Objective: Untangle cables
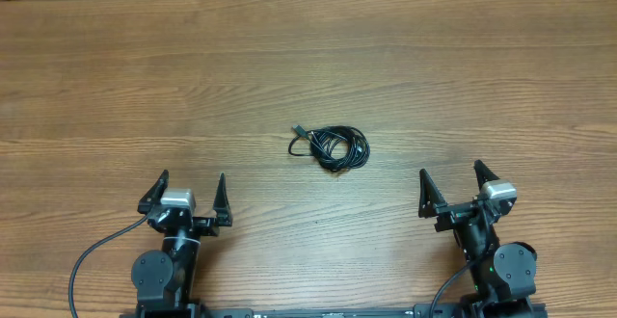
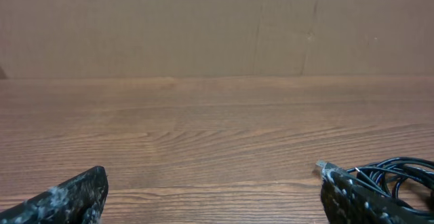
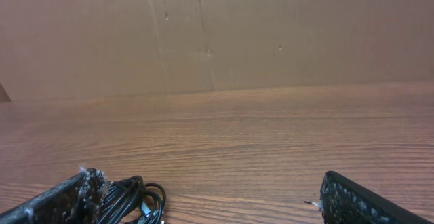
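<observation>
A small black cable bundle (image 1: pixel 335 148) lies coiled on the wooden table near its middle, with one plug end sticking out to its left. My left gripper (image 1: pixel 185 196) is open and empty at the front left, well short of the bundle. My right gripper (image 1: pixel 451 187) is open and empty at the front right. In the left wrist view the bundle (image 2: pixel 397 173) shows at the lower right, partly behind my right finger. In the right wrist view the bundle (image 3: pixel 135 198) shows at the lower left beside my left finger.
The wooden table (image 1: pixel 308 67) stretches back to a brown cardboard wall (image 2: pixel 217 27). The arm bases and their black leads sit at the front edge.
</observation>
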